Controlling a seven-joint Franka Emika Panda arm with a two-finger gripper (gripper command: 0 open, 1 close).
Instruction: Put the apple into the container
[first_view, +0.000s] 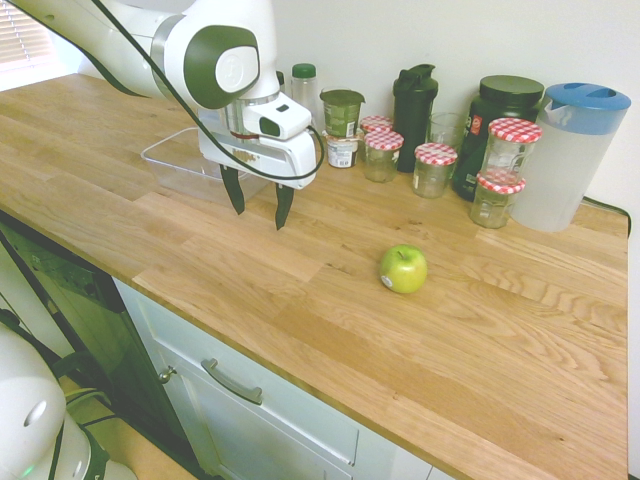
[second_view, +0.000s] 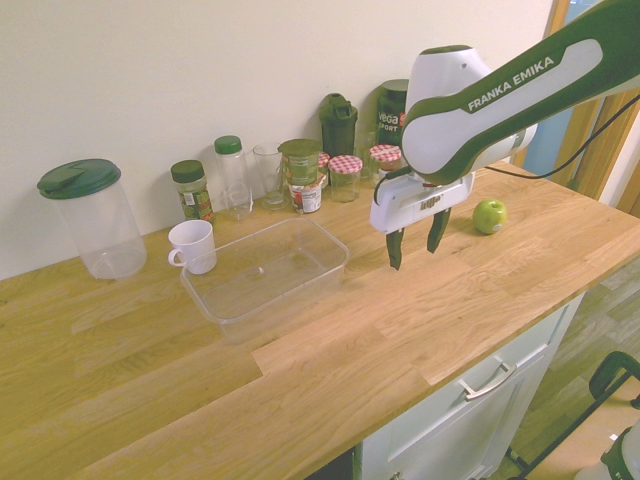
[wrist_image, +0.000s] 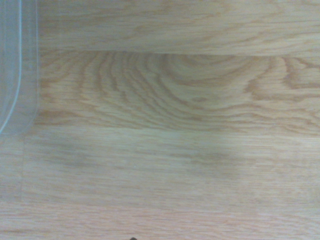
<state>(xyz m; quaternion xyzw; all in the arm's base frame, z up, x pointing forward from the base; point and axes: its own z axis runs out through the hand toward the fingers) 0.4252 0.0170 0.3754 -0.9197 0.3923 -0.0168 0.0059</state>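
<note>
Left to right, second exterior view: clear pitcher with dark green lid at the far left, then spice jar with green lid, white mug in front of it, clear bottle with green cap, empty-looking glass. Container sits on the bench in front of that row, clear, rectangular, right way up, mug just beside its rim. Next, green pot stacked on a small white tub, jars with red-checked lids, dark shaker behind them. End effector hangs above the bench between container and apple, pointing down, fingers apart, nothing between them. Black tub stands at the back, partly behind the arm. Apple is on the bench to the right of the end effector, out of the container and well apart from it; green, sticker visible, stem up in the first exterior view. Blue-lidded pitcher closes the row at far right there. Wrist view: bench wood plus one container corner.
</note>
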